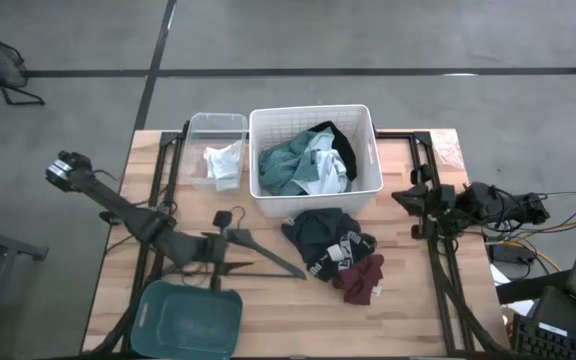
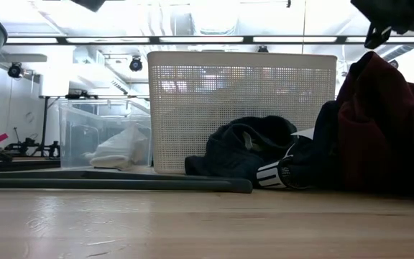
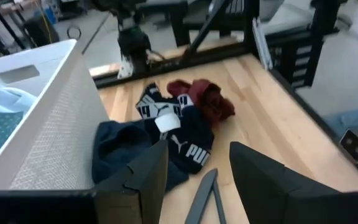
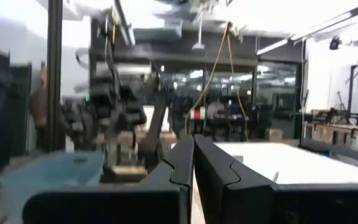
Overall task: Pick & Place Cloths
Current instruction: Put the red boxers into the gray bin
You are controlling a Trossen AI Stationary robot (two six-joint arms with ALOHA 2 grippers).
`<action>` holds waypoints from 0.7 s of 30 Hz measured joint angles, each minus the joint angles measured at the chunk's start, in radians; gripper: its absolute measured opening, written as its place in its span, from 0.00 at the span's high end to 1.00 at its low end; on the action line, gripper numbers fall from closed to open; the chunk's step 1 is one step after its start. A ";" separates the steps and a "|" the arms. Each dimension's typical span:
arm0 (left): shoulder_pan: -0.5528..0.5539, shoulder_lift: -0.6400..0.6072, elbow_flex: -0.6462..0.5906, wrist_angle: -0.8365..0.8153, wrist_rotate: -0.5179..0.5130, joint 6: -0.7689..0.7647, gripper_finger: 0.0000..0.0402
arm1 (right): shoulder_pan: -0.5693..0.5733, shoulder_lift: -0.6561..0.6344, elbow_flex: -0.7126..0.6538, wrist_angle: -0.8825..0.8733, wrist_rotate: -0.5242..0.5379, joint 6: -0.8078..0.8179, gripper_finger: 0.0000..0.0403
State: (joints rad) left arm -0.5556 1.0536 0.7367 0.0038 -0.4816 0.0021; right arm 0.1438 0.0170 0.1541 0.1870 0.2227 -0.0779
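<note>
At the bottom of the high view, left of centre, a teal bin [image 1: 190, 320] sits at the table's near edge. Just above it the left gripper [image 1: 230, 243] is seen, near the black hanger [image 1: 258, 255]. In the left wrist view its two dark fingers [image 3: 146, 177] stand apart with nothing between them, pointed at the clothes lying beyond.

Right of centre in the lower half of the high view, the maroon cloth [image 1: 363, 280] lies on the bare wood, touching the black cloth [image 1: 323, 238] with white print, which reaches up to the wall of the white basket [image 1: 367, 128]. Inside the basket, at upper centre, the teal-green cloth [image 1: 286, 165] is bunched with a pale garment [image 1: 320, 168]. To the basket's left, a clear tub [image 1: 196, 128] holds a white cloth [image 1: 224, 162].

Right of centre in the high view the right gripper [image 1: 408, 198] is beside the table rail, its fingers pressed fully together and empty.

By these pictures the step in hand is judged to be the approach to a pick. The next move would call for the right gripper to be opened, carried forward and lowered over the black cloth or the maroon one, then closed on a raised fold so that only one garment is taken.
</note>
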 joint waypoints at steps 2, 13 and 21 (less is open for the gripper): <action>0.000 -0.052 -0.058 0.046 0.001 0.001 0.55 | 0.000 0.003 0.001 0.015 0.002 0.029 0.98; 0.000 -0.246 -0.324 0.278 0.054 0.083 0.55 | 0.001 0.239 0.002 0.075 -0.156 0.420 0.98; 0.000 -0.422 -0.427 0.283 0.140 -0.010 0.55 | 0.062 0.519 0.085 0.149 -0.228 0.487 0.98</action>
State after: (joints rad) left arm -0.5556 0.6314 0.3095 0.2873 -0.3417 -0.0081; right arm 0.2059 0.5361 0.2394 0.3361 -0.0052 0.4088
